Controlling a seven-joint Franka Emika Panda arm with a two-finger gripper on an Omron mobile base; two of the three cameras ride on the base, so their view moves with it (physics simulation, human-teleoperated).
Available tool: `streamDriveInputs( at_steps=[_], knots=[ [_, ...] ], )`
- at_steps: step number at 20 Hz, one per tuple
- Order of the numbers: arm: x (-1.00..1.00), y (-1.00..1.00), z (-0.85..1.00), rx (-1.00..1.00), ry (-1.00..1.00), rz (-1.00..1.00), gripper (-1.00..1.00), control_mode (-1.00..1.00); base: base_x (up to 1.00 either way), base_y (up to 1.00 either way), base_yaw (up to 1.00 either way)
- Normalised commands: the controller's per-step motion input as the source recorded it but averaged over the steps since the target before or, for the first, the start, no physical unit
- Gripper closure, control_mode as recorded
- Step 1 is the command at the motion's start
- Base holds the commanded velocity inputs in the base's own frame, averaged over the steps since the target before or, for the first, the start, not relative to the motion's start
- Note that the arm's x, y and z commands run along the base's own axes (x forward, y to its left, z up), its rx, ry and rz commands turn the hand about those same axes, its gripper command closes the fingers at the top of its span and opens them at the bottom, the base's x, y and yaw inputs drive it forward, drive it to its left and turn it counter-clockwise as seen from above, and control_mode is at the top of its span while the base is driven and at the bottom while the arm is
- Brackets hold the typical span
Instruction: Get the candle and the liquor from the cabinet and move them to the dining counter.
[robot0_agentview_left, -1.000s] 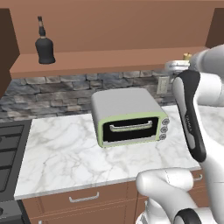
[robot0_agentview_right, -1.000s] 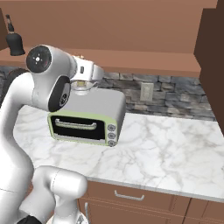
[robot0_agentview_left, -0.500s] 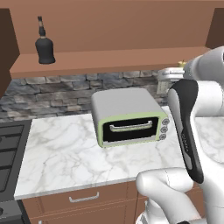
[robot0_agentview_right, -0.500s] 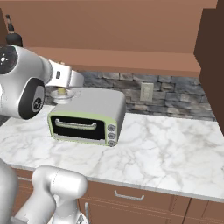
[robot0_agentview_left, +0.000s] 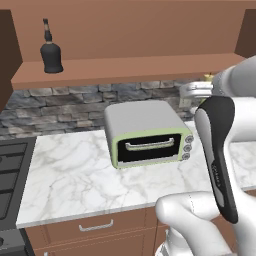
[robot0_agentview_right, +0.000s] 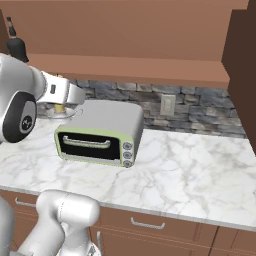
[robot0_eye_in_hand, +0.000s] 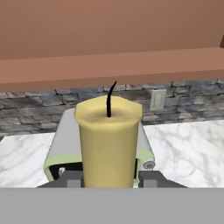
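Your tool (robot0_eye_in_hand: 109, 179) is pinching the pale-yellow candle (robot0_eye_in_hand: 108, 140), a dark fingertip on either side of its base, the black wick standing upright in the hand view. The candle hangs in the air above the marble desk (robot0_agentview_right: 190, 165), out in front of the cabinet (robot0_agentview_left: 135, 65) shelf, with the green-trimmed toaster oven (robot0_agentview_left: 147, 132) behind and below it. The liquor (robot0_agentview_left: 50, 50) stands on the shelf's left end, well apart from your arm.
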Motion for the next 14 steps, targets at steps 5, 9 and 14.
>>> streamDriveInputs(
  at_steps=[5,9,14],
  knots=[
    [-0.04,0.01,0.00,0.00,0.00,0.00,1.00,-1.00,0.00,0.00,0.00],
    [0.00,0.00,0.00,0.00,0.00,0.00,1.00,-1.00,0.00,0.00,0.00],
    [-0.09,0.00,0.00,0.00,0.00,0.00,1.00,-1.00,0.00,0.00,0.00]
  ],
)
